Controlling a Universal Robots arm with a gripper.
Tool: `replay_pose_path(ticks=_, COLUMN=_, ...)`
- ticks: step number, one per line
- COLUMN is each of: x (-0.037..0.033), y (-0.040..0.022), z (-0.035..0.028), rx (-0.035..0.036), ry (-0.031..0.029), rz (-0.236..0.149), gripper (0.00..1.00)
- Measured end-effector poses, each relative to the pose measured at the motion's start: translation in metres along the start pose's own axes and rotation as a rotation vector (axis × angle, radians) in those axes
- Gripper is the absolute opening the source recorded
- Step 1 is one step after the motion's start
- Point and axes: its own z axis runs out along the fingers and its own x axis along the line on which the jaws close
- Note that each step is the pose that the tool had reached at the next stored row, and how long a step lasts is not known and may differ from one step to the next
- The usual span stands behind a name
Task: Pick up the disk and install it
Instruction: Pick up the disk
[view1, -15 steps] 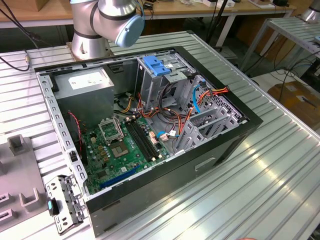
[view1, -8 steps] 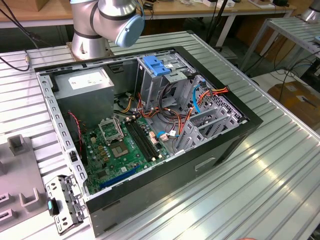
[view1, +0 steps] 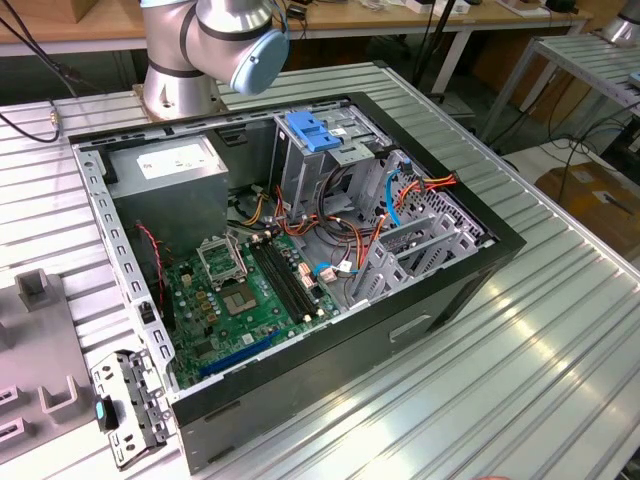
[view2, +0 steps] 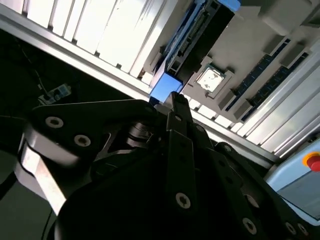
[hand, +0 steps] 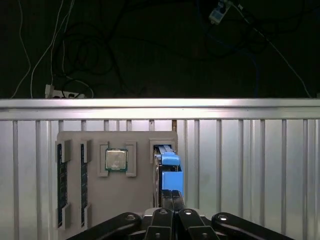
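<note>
So in the first wrist view the fingers are sitting pressed together, no gap showing between the tips, and they aren't gripping anything. They're hanging right at the end of the disk, and I can't tell whether they're actually touching it. The disk is standing on edge in a slot of the grey fixture tray, with its blue plastic rail facing the camera. On that same tray a CPU is sitting in its own holder just beside the disk, and RAM sticks are lying further along. The tray is resting on the ribbed aluminium worktop.

The second wrist view is showing the same thing from close behind: the closed fingers pointing at the blue end of the disk, with the CPU a little beyond.

In the exterior view the open computer case is lying on the worktop in the middle of the frame. The blue latch is sitting on top of the metal drive cage in the upper middle. The arm's base is standing at the upper left.
</note>
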Motion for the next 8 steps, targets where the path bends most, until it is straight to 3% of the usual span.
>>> replay_pose_path(ticks=3, x=0.0000, y=0.0000, z=0.0000, rx=-0.0008, ry=-0.0006, rz=-0.062, gripper=0.11)
replay_pose_path(ticks=5, x=0.0000, y=0.0000, z=0.0003, rx=-0.0015, ry=-0.0013, rz=-0.130, gripper=0.11)
replay_pose_path(ticks=6, x=0.0000, y=0.0000, z=0.0012, rx=-0.0013, ry=-0.0013, rz=-0.141, gripper=0.11)
replay_pose_path(ticks=8, x=0.0001, y=0.0000, z=0.0021, rx=-0.0012, ry=-0.0008, rz=-0.113, gripper=0.11)
